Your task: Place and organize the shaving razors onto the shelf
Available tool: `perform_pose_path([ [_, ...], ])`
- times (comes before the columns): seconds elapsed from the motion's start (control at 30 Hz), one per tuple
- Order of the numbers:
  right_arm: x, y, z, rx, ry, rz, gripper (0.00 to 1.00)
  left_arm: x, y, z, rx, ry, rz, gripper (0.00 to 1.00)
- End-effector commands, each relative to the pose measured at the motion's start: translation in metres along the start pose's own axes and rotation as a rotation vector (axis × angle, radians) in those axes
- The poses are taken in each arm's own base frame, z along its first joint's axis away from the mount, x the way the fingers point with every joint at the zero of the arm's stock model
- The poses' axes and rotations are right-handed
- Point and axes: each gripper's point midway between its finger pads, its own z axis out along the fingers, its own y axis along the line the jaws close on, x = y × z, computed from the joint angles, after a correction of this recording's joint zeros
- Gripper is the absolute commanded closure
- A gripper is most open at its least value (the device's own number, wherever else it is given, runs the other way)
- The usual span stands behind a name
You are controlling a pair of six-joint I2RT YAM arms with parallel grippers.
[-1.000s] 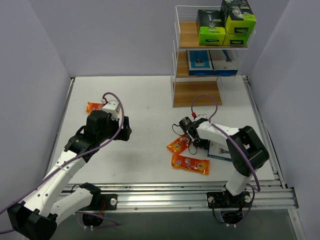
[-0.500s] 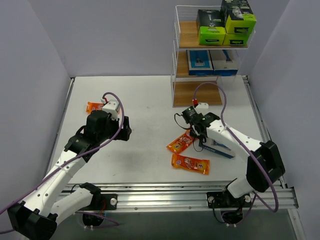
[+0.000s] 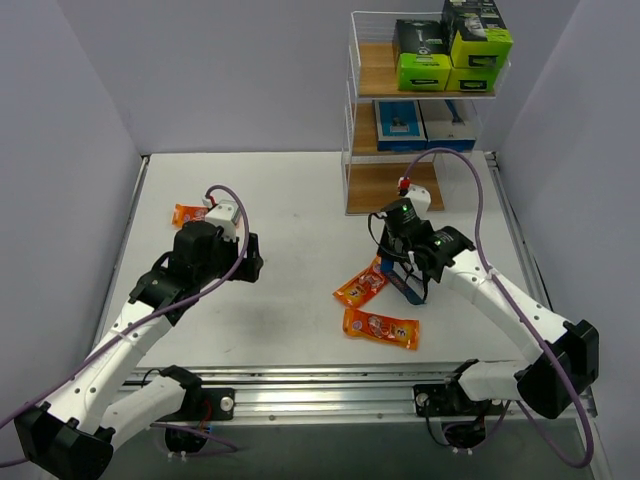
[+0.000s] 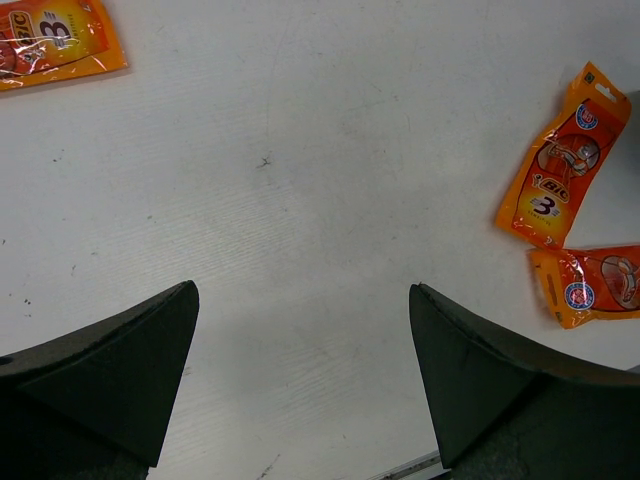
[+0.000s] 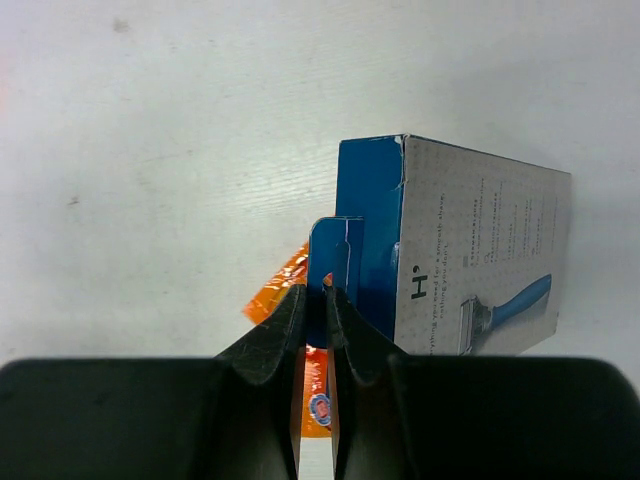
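Your right gripper [image 5: 315, 298] has its fingers pressed together on the thin blue tab of a blue razor pack [image 5: 470, 250]. The pack stands on edge in that pinch, its pale face with the printed blue razor turned to one side. In the overhead view it sits right of the middle of the table [image 3: 300, 190], between the shelf [image 3: 390, 185] and the near edge. Its lower end is just to the right of the upper orange packet [image 3: 362, 288]. You cannot tell from these views whether the pack is clear of the table.

Your left gripper [image 4: 302, 290] is spread wide and holds nothing. It hangs over bare white table, left of the middle.

The lower orange packet [image 3: 380, 327] lies flat just beside the upper one, closer to the near edge. A third orange packet [image 3: 190, 213] lies near the left edge, just behind your left wrist and well apart from the other two.

The shelf stands at the far right corner of the table. Its top board carries the black-and-lime boxes [image 3: 423, 55], some stacked on others. Its middle board carries two blue razor cards [image 3: 400, 122] side by side. Its bottom wooden board sits just behind your right wrist in the overhead view.
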Motion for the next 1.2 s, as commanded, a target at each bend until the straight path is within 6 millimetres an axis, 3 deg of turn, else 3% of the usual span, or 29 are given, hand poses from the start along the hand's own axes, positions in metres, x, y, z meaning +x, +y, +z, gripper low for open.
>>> perform_pose_path([
  [0.0,-0.026,0.036,-0.018,-0.162,-0.067,0.042,1.0,-0.021,-0.002,-0.007,0.0,-0.067,0.007,0.05],
  [0.4,-0.05,0.104,-0.014,-0.39,-0.095,0.088,1.0,-0.023,0.004,-0.01,-0.034,-0.078,0.01,0.05],
  [0.73,-0.059,0.183,-0.026,-0.62,-0.113,0.113,1.0,-0.024,0.009,-0.011,-0.059,-0.083,0.011,0.05],
  [0.9,-0.057,0.177,-0.025,-0.618,-0.134,0.179,1.0,-0.023,0.009,-0.01,-0.06,-0.08,0.013,0.05],
  [1.17,-0.02,0.114,-0.006,-0.465,-0.111,0.289,1.0,-0.023,0.007,-0.01,-0.052,-0.075,0.013,0.05],
])
